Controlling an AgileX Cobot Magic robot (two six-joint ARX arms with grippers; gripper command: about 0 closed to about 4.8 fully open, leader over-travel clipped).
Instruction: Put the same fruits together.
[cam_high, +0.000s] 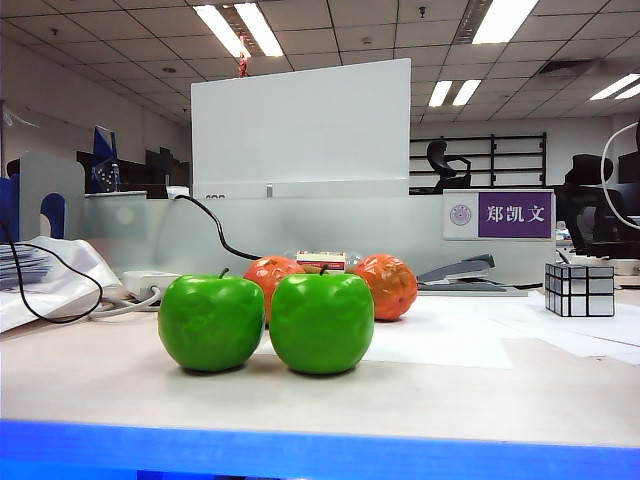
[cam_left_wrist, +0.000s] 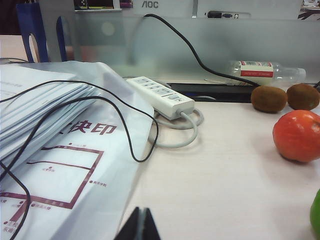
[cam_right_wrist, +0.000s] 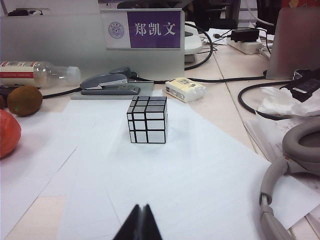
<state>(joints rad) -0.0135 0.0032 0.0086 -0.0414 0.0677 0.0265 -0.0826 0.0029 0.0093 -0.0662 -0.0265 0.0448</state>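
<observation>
Exterior view has the two glossy bright-green apples sitting side by side at the front of the pale desk, the left apple and the right apple just about touching. Right behind them are two wrinkly orange-red round fruits: one peeking up between the apples, the other off to the right of the right apple. A silver mirror cube sits well apart on the far right, and a grey stapler lies near the frosted divider.

Neither arm shows in that shot. In the left wrist view the left gripper hangs low over the desk next to a stack of papers in a plastic bag, fingers pressed tight together with nothing between them. Ahead of it there's a white power strip, two small brown fuzzy kiwis next to each other by an empty plastic bottle lying on its side, and one orange-red fruit just in front of them.

In the right wrist view, the right gripper is pinched closed too, holding nothing, over white paper sheets with the mirror cube straight ahead. Grey headphones lie off to one side.
</observation>
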